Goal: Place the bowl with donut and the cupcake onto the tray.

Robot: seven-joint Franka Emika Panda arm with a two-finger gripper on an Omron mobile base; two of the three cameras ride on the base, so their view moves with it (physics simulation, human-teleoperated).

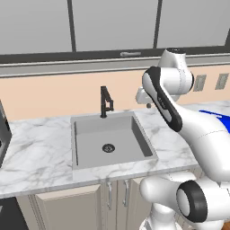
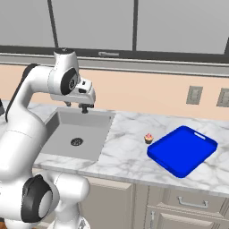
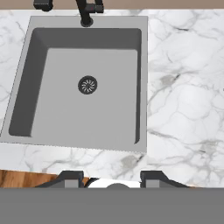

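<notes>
Closest to your lens, the gripper (image 3: 113, 178) is showing two dark fingertips (image 3: 70, 178) set wide apart with nothing between them, so you are looking at spread, empty jaws. Beyond them, the grey sink (image 3: 26, 87) is sitting straight below the hand, its round drain (image 3: 87, 85) near the middle of the basin and the dark faucet (image 3: 86, 11) standing at the far rim. White marble counter (image 3: 183, 96) is running off to one side of the basin.

From the right base camera, you are seeing the gripper (image 2: 76, 106) hanging above the back edge of the sink (image 2: 96, 154), pointing down, well apart from the task's things. The cupcake (image 2: 149, 138) is standing upright on the counter (image 2: 125, 156), pink frosting on top, just beside the near-left corner of the tray (image 2: 183, 152) but not on it. That blue tray is lying flat on the marble with its handle slot at the far end, and nothing is resting inside it.

From the left base camera, the arm is covering most of the right side; a sliver of blue tray (image 1: 214, 115) is peeking out behind it, and the faucet (image 1: 106, 102) is rising behind the sink (image 1: 143, 140). Two wall outlets (image 2: 194, 95) are sitting on the backsplash above the tray.
</notes>
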